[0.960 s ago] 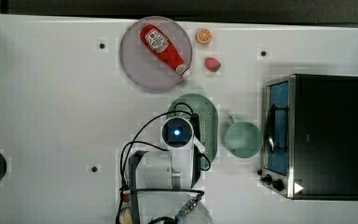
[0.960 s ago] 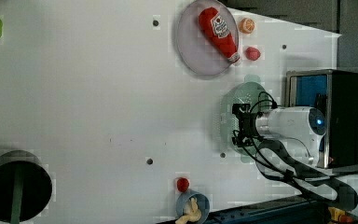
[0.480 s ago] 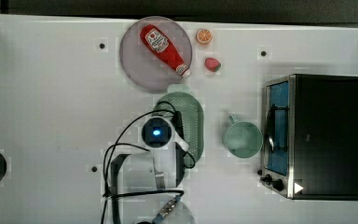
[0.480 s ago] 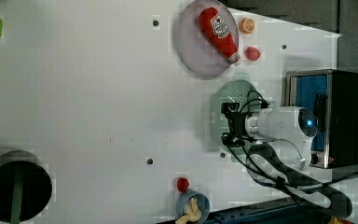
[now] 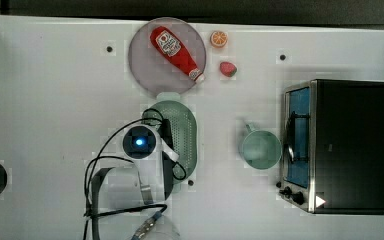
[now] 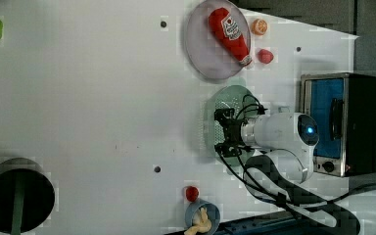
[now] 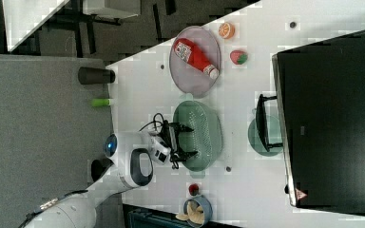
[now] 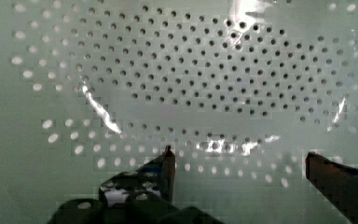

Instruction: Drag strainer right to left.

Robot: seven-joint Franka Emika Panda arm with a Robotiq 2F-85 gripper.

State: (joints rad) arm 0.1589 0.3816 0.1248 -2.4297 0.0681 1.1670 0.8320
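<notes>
My gripper (image 8: pixel 237 161) hangs wide open inside the strainer (image 5: pixel 182 132), holding nothing. The strainer sits mid-bench below the grey plate (image 5: pixel 145 65), its long axis running up-down in the top view, directly under me.

Strainer (image 5: pixel 186 135): pale mint-green oval plastic basin, perforated bottom in a fine grid of holes
Pose: upright on the white table, open side up; long axis running up-down in the top view
Place: directly beneath the spread jaws; both fingertips (image 8: pixel 168 163) low inside its bowl
</notes>
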